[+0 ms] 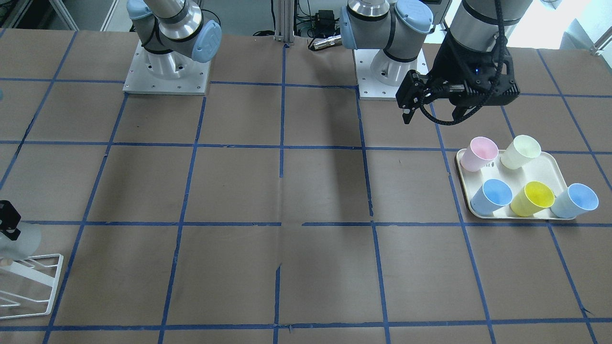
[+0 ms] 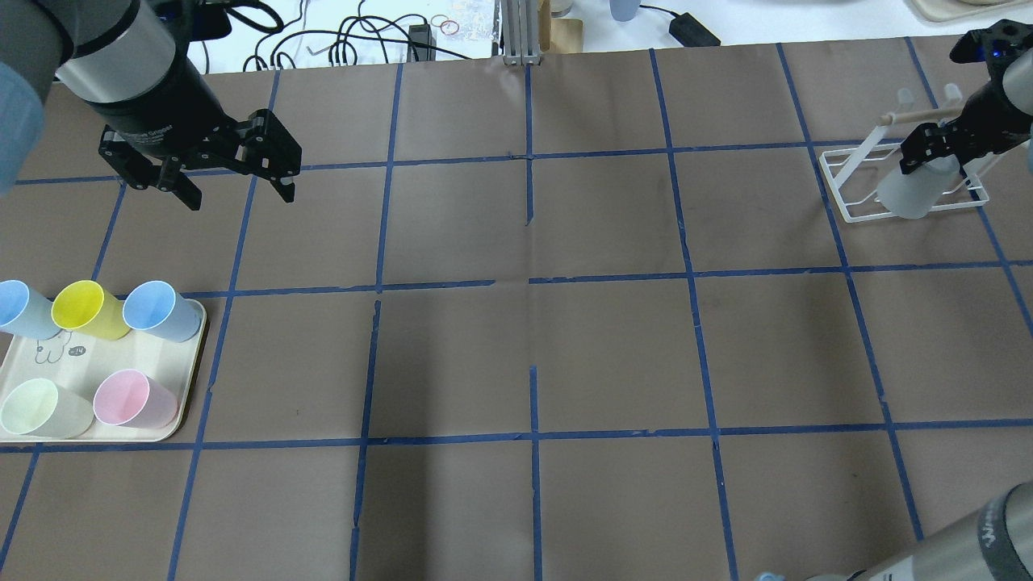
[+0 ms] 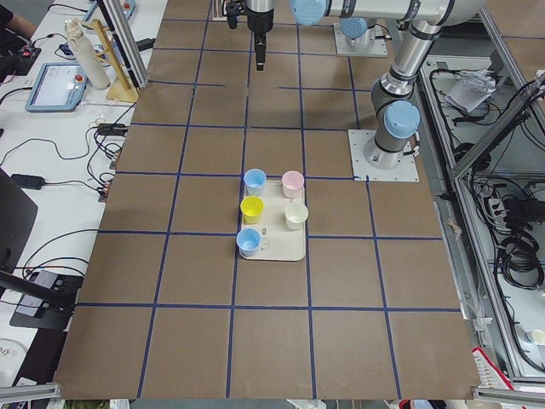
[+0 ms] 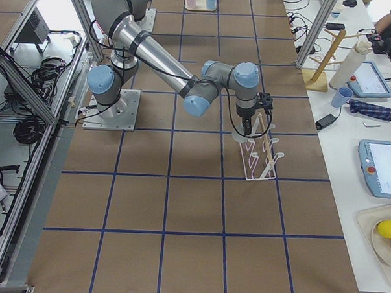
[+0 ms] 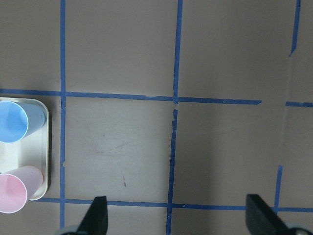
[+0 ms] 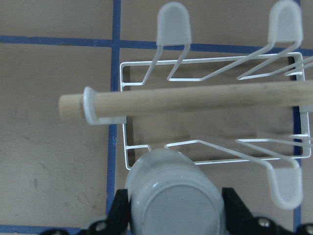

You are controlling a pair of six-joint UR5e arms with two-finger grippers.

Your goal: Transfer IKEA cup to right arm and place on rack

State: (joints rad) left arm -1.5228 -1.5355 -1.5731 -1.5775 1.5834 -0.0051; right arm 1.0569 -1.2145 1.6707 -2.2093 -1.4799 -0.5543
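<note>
IKEA cup (image 2: 916,192) clamped in the right hand (image 2: 936,161) at the rack (image 2: 865,160).
Front-facing: well apart from the rack, at the surface's (image 1: 306,191) opposite end, a cream tray (image 1: 545,167) holds five cups, mouths up: pink cup (image 1: 479,153), cream cup (image 1: 521,151), yellow cup (image 1: 532,198), two light blue cups (image 1: 492,196); the left hand (image 1: 434,114), also well apart from the rack, hangs with fingers spread, empty. Overhead: the IKEA cup is pale grey, frosted, tapered, handleless, overlapping the rack's base frame. Right wrist: its closed base faces the camera, black fingers (image 6: 234,205) pressing both sides, beside the rack's wooden bar (image 6: 195,100); whether it touches the rack, I cannot tell.
</note>
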